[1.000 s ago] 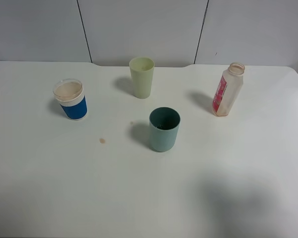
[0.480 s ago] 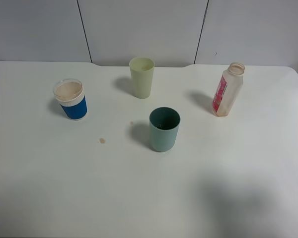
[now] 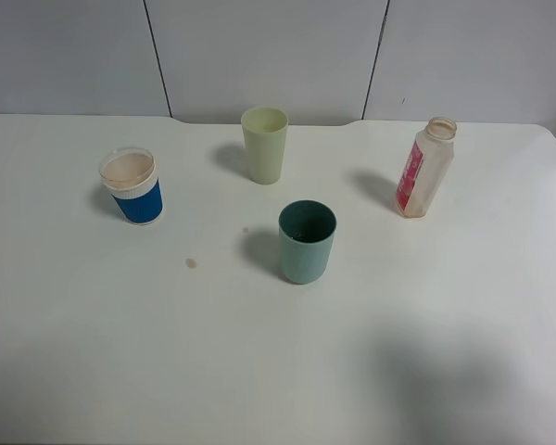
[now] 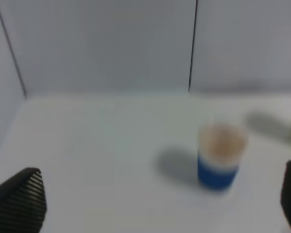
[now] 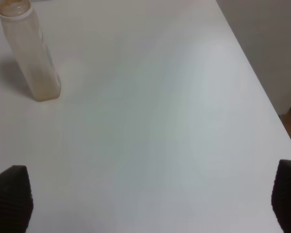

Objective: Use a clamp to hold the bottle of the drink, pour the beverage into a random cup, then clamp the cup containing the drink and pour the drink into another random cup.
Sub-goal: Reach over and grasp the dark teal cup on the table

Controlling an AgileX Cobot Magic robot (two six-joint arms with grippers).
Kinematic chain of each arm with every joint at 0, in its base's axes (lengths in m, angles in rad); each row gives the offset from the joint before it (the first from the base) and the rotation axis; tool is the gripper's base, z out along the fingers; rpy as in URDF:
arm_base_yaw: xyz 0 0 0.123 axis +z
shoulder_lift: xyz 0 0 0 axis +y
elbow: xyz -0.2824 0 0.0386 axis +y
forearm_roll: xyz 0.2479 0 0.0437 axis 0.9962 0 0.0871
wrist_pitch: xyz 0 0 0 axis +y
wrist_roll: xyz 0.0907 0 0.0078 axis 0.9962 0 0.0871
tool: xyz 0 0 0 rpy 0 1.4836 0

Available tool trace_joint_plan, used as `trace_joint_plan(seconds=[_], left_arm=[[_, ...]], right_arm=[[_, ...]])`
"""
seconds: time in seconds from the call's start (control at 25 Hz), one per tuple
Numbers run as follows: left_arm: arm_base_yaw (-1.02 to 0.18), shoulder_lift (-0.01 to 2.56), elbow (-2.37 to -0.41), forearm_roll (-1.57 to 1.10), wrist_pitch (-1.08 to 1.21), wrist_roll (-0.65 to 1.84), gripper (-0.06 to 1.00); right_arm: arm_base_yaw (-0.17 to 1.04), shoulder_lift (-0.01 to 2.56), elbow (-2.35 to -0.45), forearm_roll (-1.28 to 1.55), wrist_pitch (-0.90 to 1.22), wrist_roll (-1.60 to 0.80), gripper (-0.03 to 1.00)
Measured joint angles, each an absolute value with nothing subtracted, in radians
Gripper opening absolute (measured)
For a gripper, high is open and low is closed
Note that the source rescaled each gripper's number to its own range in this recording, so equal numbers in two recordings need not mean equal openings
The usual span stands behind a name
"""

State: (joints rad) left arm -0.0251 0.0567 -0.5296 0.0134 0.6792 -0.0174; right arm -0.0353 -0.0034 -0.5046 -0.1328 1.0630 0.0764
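The bottle of the drink, whitish with a red-pink label and no cap, stands upright at the table's back right; the right wrist view shows the bottle too. A blue-and-white cup with a brownish inside stands at the left and appears blurred as the same cup in the left wrist view. A pale yellow-green cup is at the back middle, a teal cup in the centre. My left gripper and right gripper are both open and empty, well short of these things. Neither arm shows in the exterior high view.
The white table carries a small brown spot left of the teal cup. A grey panelled wall backs the table. The table's right edge runs well to the right of the bottle.
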Motion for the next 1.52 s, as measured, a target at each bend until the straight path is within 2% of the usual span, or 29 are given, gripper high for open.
trace_joint_plan(seconds=[0.24, 0.52, 1.0, 1.12, 1.16, 1.24, 1.52], left_arm=[[-0.025, 0.318, -0.53, -0.026, 0.462, 0.032, 0.93], [-0.025, 0.597, -0.53, -0.173, 0.3, 0.211, 0.87], [-0.025, 0.691, -0.53, -0.19, 0.226, 0.245, 0.87], [-0.03, 0.711, -0.53, -0.212, 0.212, 0.25, 0.81], [-0.06, 0.72, -0.53, -0.21, 0.191, 0.254, 0.74], [-0.107, 0.729, -0.53, -0.183, 0.158, 0.248, 0.69], [-0.28, 0.814, -0.53, -0.036, 0.045, 0.088, 0.67]], right_arm=[[-0.035, -0.003, -0.505, -0.133, 1.063, 0.076, 0.98], [-0.035, -0.003, -0.505, -0.133, 1.063, 0.076, 0.98], [-0.035, -0.003, -0.505, -0.133, 1.063, 0.076, 0.98], [-0.035, -0.003, -0.505, -0.133, 1.063, 0.076, 0.98], [-0.035, -0.003, -0.505, -0.133, 1.063, 0.076, 0.98], [-0.035, -0.003, -0.505, -0.133, 1.063, 0.076, 0.98], [-0.035, -0.003, -0.505, -0.133, 1.063, 0.076, 0.98]])
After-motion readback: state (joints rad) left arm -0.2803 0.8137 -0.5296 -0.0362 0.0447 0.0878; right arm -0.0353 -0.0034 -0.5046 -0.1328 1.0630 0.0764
